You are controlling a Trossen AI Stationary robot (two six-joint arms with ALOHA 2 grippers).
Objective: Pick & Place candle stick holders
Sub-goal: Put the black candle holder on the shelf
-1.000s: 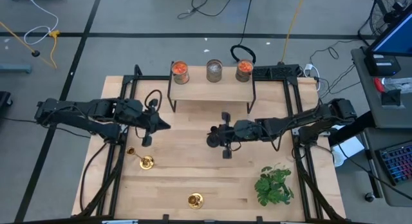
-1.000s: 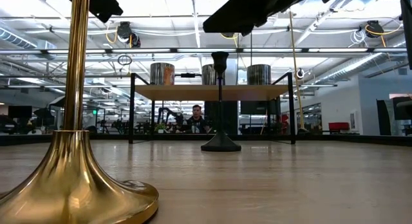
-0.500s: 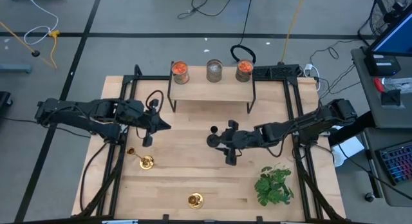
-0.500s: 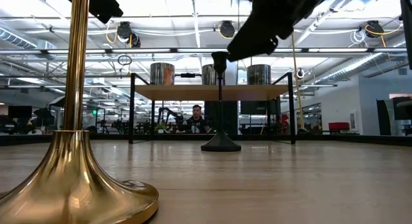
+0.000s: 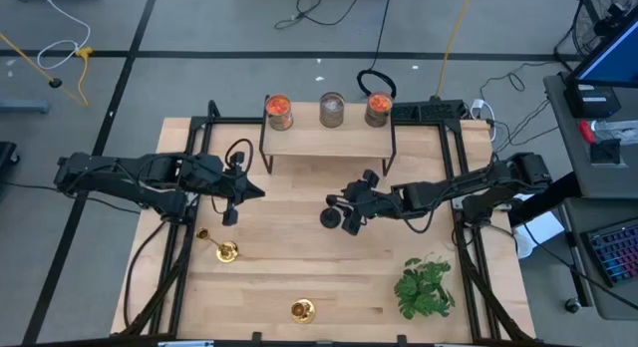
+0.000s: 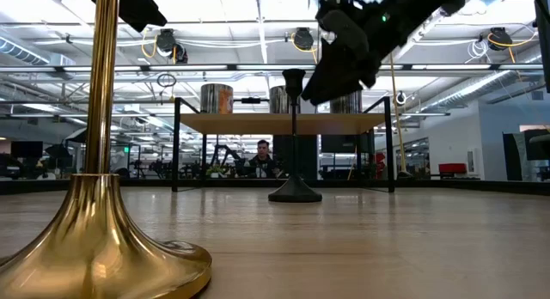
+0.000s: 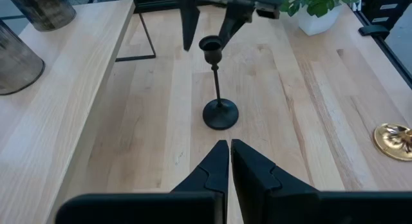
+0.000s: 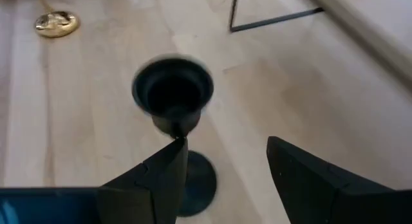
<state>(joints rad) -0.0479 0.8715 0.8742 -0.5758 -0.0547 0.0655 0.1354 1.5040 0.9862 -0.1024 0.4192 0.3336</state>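
Observation:
The black candle stick holder (image 5: 329,218) stands upright on its round base (image 7: 220,114) at mid-table. My right gripper (image 5: 357,202) is open at the height of the holder's cup (image 8: 172,89), on the side toward the table's right edge, with a finger to each side of the cup in the left wrist view. One gold holder (image 5: 225,250) is at the left. Another gold holder (image 5: 302,310) stands near the front edge, large in the low view (image 6: 103,230). My left gripper (image 5: 231,202) hovers shut left of centre, pointing at the black holder. My right gripper has one fingertip (image 8: 168,161) close beside the black holder's stem (image 8: 175,129), just under the cup. I cannot tell whether it touches. The fingers slant down from the table's right side, and the holder stands upright on the table by itself.
A wooden shelf on thin black legs (image 5: 329,140) at the far edge carries three metal cans. A leafy green plant (image 5: 424,285) stands at the near right. Black frame rails (image 5: 189,187) run along both sides. A person (image 6: 262,157) shows in the room beyond.
My right gripper has opened beside the black holder. It has turned about its wrist and come down from above the cup to beside it, toward the table's right edge. The holder stays upright in the same place.

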